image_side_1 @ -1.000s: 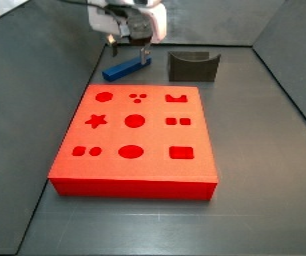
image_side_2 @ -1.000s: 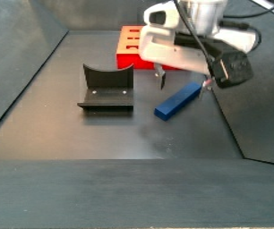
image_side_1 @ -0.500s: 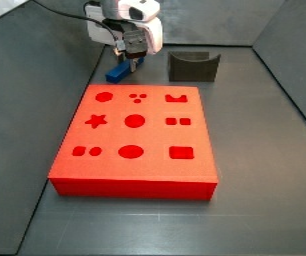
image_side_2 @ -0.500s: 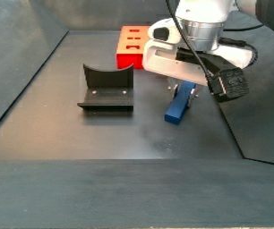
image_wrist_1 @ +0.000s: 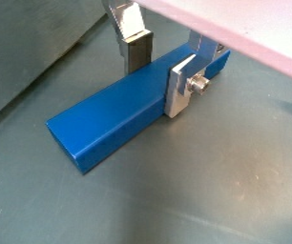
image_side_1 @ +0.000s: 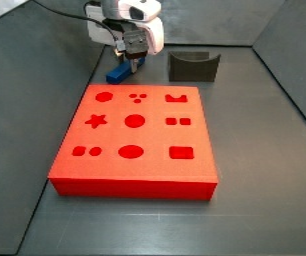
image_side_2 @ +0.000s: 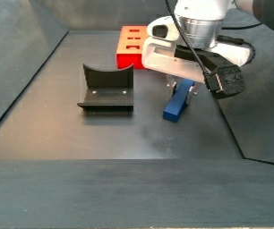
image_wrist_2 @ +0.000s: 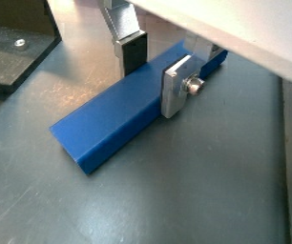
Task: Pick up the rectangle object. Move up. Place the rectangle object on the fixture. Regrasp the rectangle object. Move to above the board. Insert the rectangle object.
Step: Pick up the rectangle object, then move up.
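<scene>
Beside fixture (image_side_2: 106, 88) — one hand (image_wrist_1: 159, 69) straddling one rectangle object (image_wrist_1: 130, 106).

Long slim plain blue bar (image_wrist_1: 116, 112) lying flat on dark floor, straddled by gripper (image_wrist_1: 159, 69) fingers, beside large flat red board (image_side_1: 134, 139) and small dark grey notched fixture (image_side_2: 106, 88).

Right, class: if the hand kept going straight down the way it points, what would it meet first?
The hand already straddles the blue bar, fingers on either side. Going straight down, the fingers would probably reach the dark floor beside the bar, though depth is unclear.
</scene>
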